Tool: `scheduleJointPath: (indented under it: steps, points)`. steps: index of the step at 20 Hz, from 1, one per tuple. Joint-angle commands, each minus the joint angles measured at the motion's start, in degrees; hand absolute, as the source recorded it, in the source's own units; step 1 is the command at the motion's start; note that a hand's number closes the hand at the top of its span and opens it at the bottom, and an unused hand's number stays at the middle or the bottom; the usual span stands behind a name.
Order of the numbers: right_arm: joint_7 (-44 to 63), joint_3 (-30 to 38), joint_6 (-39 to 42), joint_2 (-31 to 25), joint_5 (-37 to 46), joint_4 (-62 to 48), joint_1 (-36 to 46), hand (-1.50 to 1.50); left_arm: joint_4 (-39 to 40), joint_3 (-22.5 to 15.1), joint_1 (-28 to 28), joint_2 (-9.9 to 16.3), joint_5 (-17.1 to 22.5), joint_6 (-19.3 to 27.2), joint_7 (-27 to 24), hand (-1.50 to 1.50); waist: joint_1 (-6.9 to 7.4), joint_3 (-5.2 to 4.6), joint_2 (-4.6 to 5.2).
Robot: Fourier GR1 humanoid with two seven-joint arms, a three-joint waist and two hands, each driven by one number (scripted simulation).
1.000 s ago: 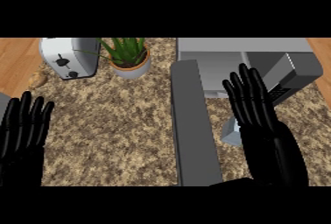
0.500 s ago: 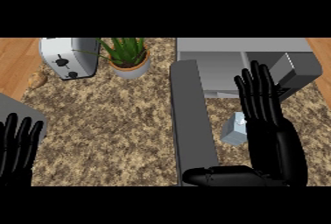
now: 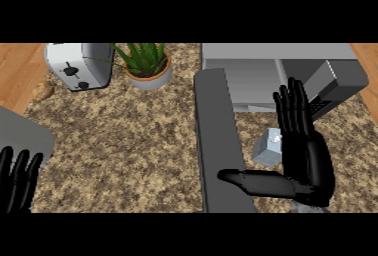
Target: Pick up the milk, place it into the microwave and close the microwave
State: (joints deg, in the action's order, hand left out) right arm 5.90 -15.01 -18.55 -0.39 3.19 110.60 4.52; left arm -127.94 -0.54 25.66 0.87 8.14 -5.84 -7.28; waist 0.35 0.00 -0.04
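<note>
Head view, left to right: left hand (image 3: 18, 180) resting at lower edge, fingers straight. Microwave (image 3: 255, 75) door (image 3: 218, 145) swung open. Milk (image 3: 269, 147) on counter beside door, right hand (image 3: 303, 145) spread flat just beside it, thumb out. Best curl fingers round carton before lifting.

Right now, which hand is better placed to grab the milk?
Right. The right hand hovers open directly beside the milk, near the microwave. The left hand rests at the far lower-left edge.

Speckled stone-look counter (image 3: 133, 135), matt grey microwave (image 3: 258, 75), brushed-metal toaster (image 3: 77, 65), glossy black right hand (image 3: 306, 155), pale carton-like milk (image 3: 267, 147), wood floor (image 3: 18, 70)
</note>
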Motion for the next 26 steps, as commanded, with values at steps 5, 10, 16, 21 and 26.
scheduleJointPath:
  steps: [5,10,16,21,26]
  points:
    - [-9.51,6.53,3.49,-2.17,-4.29,-7.32,-6.12,-1.5,-2.23,1.91,2.93,0.61,1.88,-2.13,0.16,-1.5,-0.1,0.02,0.01]
    - [-13.22,8.65,3.6,-1.25,-4.95,-12.05,-6.54,-1.5,-2.72,-0.5,9.11,-0.83,0.4,-3.72,-4.34,-1.5,0.12,0.01,-0.04]
    - [-19.82,11.33,6.62,-1.99,-6.45,-17.97,-9.33,-1.5,-3.12,3.72,2.1,1.39,3.82,-3.95,1.83,-1.5,-0.15,0.01,0.02]
    - [-22.62,16.76,13.46,-6.13,-11.94,-19.17,-10.28,-1.5,-1.27,1.05,6.2,-0.72,1.76,-5.41,-3.9,-1.5,-0.13,0.01,-0.02]
    - [-31.68,15.28,12.5,-3.18,-7.52,-31.27,-6.49,-1.5,-0.28,2.3,8.2,-0.84,2.22,-6.3,-6.73,-1.5,0.06,0.01,0.0]
